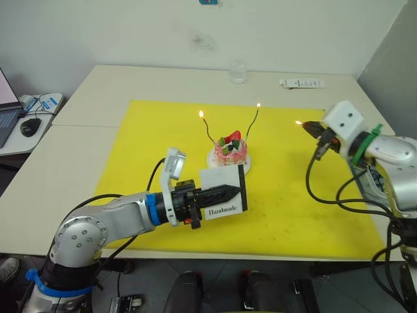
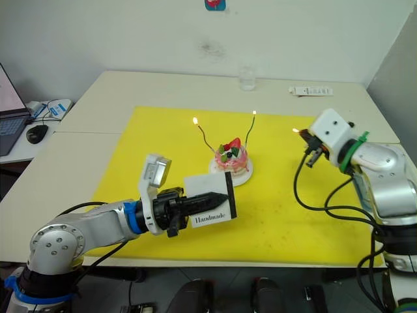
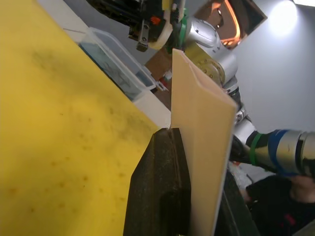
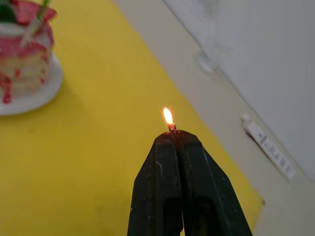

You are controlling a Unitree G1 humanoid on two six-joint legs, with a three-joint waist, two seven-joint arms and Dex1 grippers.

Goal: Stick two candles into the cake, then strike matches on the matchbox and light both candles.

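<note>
I see the cake (image 1: 231, 150) on its white plate (image 1: 217, 160) near the middle of the yellow mat (image 1: 130, 169), with both candles (image 1: 207, 128) stuck in it, one leaning toward my left and one toward my right, each with a small flame at its tip.

My left gripper (image 1: 225, 193) is clenched on the matchbox (image 1: 223, 189), holding it upright on edge just in front of the cake. The word "Handmade" reads plainly on its white face, and a black strip runs down its right-hand side.

My right gripper (image 4: 173, 133) is pinched tight on a match (image 4: 172, 128), raised above the right edge of the mat, well apart from the cake. Only the burning tip pokes out past the fingertips (image 4: 162, 142), with a small flame on it.

At the far side of the table (image 1: 98, 85) stand a clear glass (image 1: 238, 72) and a white remote (image 1: 301, 83); its markings are too small to read.
</note>
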